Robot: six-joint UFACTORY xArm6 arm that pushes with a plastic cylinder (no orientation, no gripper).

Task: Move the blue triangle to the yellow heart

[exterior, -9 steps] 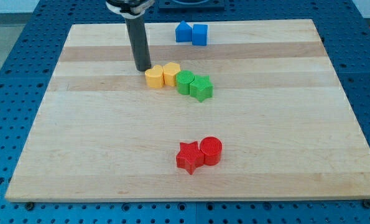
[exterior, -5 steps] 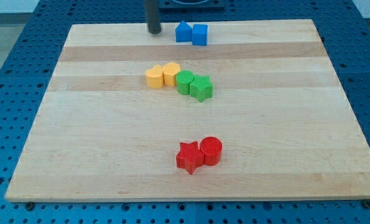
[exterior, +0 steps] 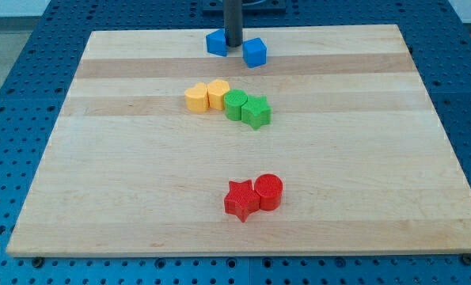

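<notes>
My tip (exterior: 233,43) stands near the view's top edge of the board, between two blue blocks. The blue triangle (exterior: 217,42) is just to the tip's left and looks to be touching it. The blue cube (exterior: 254,52) sits a little to the tip's right and below it. Two yellow blocks lie side by side below them, toward the middle of the board: one on the left (exterior: 195,99) and one on the right (exterior: 218,93). The left one is the heart.
A green circle (exterior: 235,104) touches the right yellow block, and a green star (exterior: 256,112) sits against the circle's right. A red star (exterior: 241,199) and a red circle (exterior: 268,191) lie together near the view's bottom. The wooden board (exterior: 100,198) rests on a blue pegboard.
My tip moved from beside the yellow blocks up to the top edge, then right into the blue pair. The triangle was pushed left and the cube down and turned, so they are now apart.
</notes>
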